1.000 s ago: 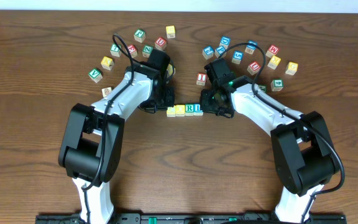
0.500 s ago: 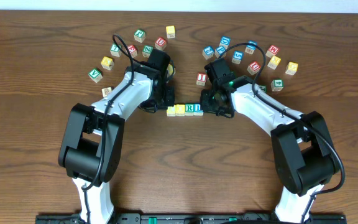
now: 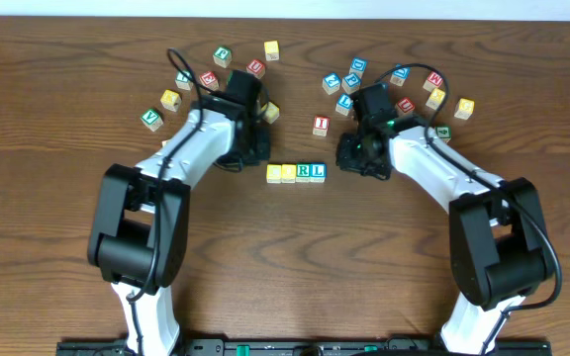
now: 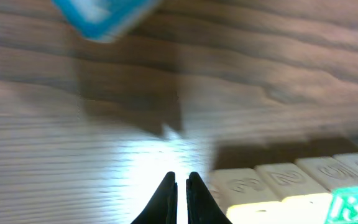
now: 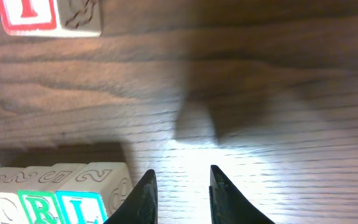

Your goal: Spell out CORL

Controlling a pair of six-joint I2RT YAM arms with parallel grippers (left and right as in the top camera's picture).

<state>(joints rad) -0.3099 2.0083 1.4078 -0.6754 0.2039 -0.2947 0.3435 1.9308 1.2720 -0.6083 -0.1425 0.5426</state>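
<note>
Cubes of the CORL row (image 3: 296,173) lie side by side, touching, near the desk's (image 3: 57,227) middle. The left gripper (image 4: 180,194), jaws closed on nothing, hangs just left of the row. The right gripper (image 5: 180,196), jaws slightly parted and empty, hangs just right of it.

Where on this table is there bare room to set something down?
Free: the near middle of the brown wooden table, in front of the row of four wooden letter cubes; also both side edges. Crowded: the far side, strewn with loose coloured letter cubes.
</note>
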